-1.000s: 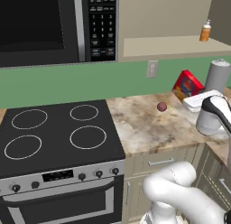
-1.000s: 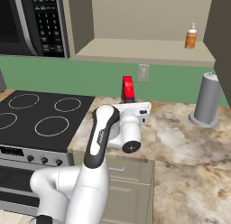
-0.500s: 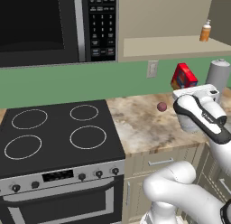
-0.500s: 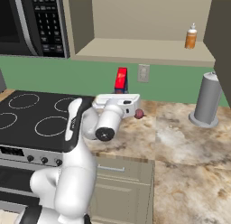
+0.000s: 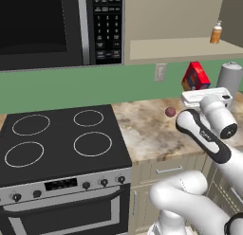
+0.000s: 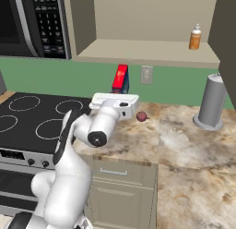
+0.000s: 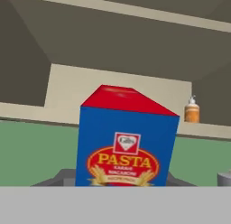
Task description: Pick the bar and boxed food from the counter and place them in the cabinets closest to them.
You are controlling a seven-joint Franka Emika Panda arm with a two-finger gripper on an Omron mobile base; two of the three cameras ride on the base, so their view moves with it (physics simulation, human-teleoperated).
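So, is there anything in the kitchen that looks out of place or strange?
Only small things. The boxed food is in the air above the counter, held in the pincer. A small dark-red ball lies loose on the stone. Nothing is spilled or broken.

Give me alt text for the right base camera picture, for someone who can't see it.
A white robot arm holds a red pasta box upright in its gripper, raised above the marbled counter and just below an open wall cabinet. A small orange bottle stands on the cabinet shelf; a dark-red ball and grey cylinder sit on the counter.
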